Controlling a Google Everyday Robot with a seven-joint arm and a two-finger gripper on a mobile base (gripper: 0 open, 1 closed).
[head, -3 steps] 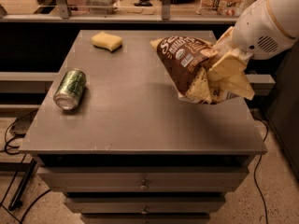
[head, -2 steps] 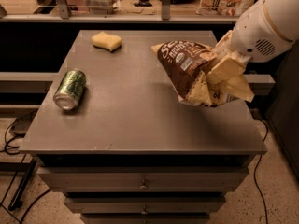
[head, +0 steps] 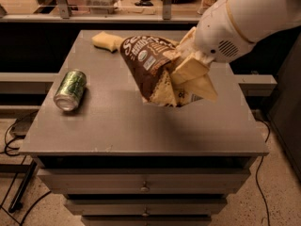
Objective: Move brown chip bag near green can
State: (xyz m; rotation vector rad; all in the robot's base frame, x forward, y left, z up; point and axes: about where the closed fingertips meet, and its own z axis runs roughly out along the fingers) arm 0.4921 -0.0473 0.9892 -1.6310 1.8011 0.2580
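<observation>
**Counter** (head: 117, 126): one, grey flat top. Stacked drawers (head: 141, 187) sit below its front edge, two small knobs showing.

**Green can** (head: 70, 89): one. It lies on its side near the counter's left edge, silver end toward the front, well apart from the bag.

**Brown chip bag** (head: 150, 67): one, over the middle of the counter, right of the can. It is crinkly, with a dark brown centre, white lettering, a small green badge, and pale yellow edges with chip pictures at the lower end. It is tilted, and whether its lower edge touches the counter cannot be told.

**Gripper** (head: 193, 76): one, tan-fingered, on a white arm (head: 244, 18) from the upper right, clamped on the bag's right side.

**Yellow sponge** (head: 107, 41): one, at the far edge, just behind the bag.
</observation>
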